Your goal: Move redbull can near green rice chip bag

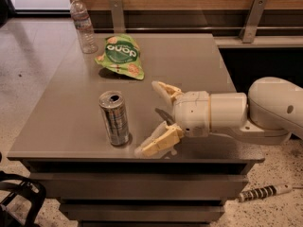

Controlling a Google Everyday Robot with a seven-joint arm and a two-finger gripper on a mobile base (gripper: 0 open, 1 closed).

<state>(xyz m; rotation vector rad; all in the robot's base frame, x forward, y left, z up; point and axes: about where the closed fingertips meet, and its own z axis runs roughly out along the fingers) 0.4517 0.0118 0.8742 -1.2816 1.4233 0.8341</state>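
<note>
The can point(114, 118) stood upright on the worktop point(189, 60), the bag point(120, 56) well behind it. Just right of the can, the claw point(149, 117) gaped wide, empty. The can looked light, stiff and slick; best gripped mid-body

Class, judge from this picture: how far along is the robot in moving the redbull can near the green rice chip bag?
Done: the open hand is level with the redbull can, just beside it. In hand: nothing gripped; the can stands upright, untouched, near the front of the table. Left: grasp it, carry it back to the green rice chip bag, release.
</note>
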